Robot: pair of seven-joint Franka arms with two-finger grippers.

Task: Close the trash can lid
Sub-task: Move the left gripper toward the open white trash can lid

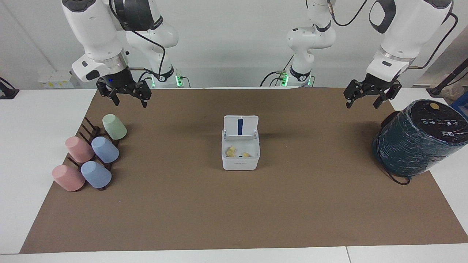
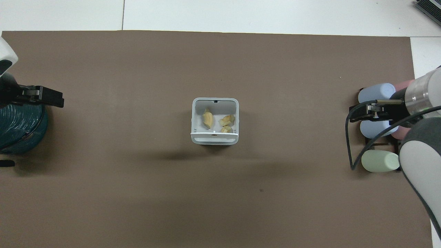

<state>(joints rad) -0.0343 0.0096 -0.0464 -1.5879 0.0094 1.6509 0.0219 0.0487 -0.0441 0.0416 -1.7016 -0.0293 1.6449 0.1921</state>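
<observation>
Small white square plastic trash can (image 1: 240,155) sits mid-tabletop (image 1: 234,204), its white hinged lid (image 1: 240,126) upright, yellowish scraps inside, probably peel; closing not begun; my left tool (image 1: 369,98) over the mat near the teal cylinder, right tool (image 1: 126,95) above the cups, both with fingers apart, both waiting.

One camera sits high across the table and faces me, so my two arm bases stand at the top of its picture and the whole brown rectangular mat (image 1: 234,204) lies below them. The other hangs high over my own end and looks forward, steeply down, closer in, cropping the mat's nearest edge. Both share the small white square plastic trash can (image 1: 240,155) (image 2: 214,120) at mid-mat and the large dark teal cylinder (image 1: 416,140) (image 2: 20,129), on opposite sides of each picture.
</observation>
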